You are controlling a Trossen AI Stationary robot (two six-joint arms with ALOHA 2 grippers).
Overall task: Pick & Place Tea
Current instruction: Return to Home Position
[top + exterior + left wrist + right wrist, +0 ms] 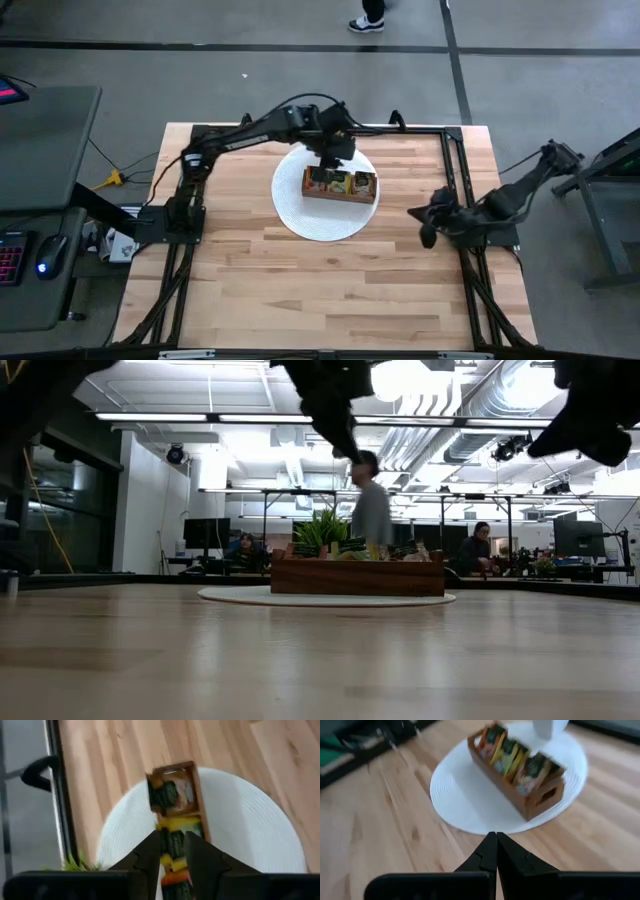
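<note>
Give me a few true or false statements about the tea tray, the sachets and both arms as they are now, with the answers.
1. The wooden tray stands on the white round mat. True.
2. The right gripper holds a sachet. False: its jaws are shut on nothing, and it hangs over bare table, off the mat.
3. The left gripper is above the tray with its jaws apart. True.
4. Several tea sachets lie loose on the table. False: every sachet in view stands inside the tray.
</note>
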